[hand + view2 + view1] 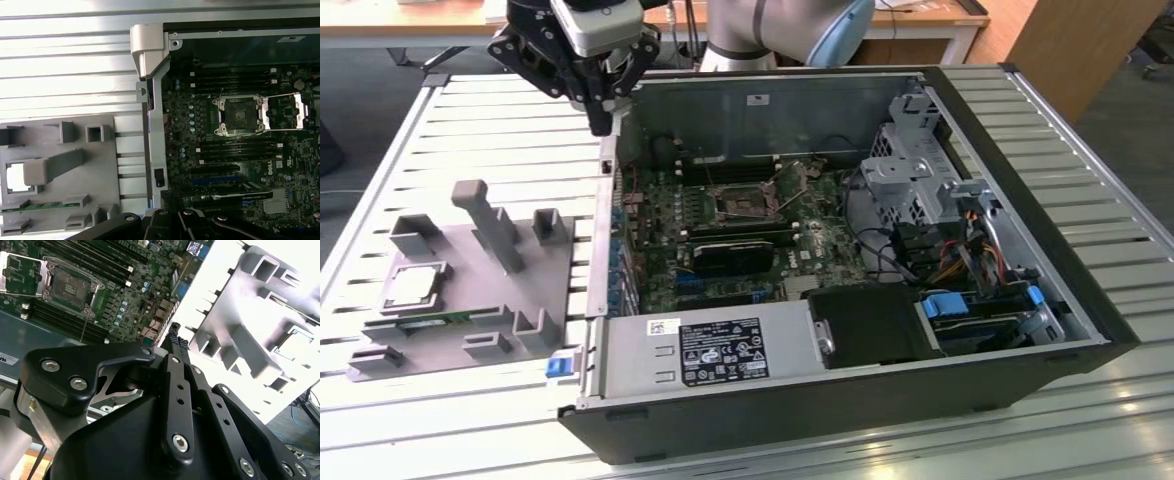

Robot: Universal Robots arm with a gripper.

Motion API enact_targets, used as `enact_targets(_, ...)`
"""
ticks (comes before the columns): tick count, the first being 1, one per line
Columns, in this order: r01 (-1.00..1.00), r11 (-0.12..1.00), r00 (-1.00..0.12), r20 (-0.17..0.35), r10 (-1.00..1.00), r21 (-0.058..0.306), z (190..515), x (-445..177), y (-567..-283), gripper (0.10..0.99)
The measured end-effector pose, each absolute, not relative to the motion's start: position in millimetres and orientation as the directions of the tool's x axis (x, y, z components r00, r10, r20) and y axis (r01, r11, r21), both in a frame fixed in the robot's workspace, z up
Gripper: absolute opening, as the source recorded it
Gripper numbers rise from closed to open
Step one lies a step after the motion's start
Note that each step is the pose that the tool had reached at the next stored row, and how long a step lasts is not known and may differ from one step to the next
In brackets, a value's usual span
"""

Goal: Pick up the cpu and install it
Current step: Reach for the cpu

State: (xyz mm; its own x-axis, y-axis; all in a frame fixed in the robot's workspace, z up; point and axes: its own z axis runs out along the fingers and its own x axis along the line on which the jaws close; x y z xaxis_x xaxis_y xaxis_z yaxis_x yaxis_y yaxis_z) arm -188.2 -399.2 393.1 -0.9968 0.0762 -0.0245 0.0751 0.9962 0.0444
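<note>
Blk gripper [600, 122], fingers together & empty; shiny sq cpu [414, 286] in matte grey tray [494, 295].

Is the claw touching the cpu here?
Apart. In the exterior view the claw hangs over the computer case rim, while the cpu lies in the grey holder, well clear.

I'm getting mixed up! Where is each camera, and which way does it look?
Exterior view: off the arm, looking down on the case, tray, arm and claw.
First wrist view: on the wrist, looking past the claw tip at tray and socket.
Second wrist view: on the wrist, claw body up close, board beyond.
Both wrist views share socket and tray.
</note>
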Motion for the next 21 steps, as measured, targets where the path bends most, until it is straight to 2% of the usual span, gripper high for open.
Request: enact_targets(21, 0.075, 0.996, -0.997, -0.024, 0.076, 0.044, 393.0, -201.5, -399.2, 0.106)
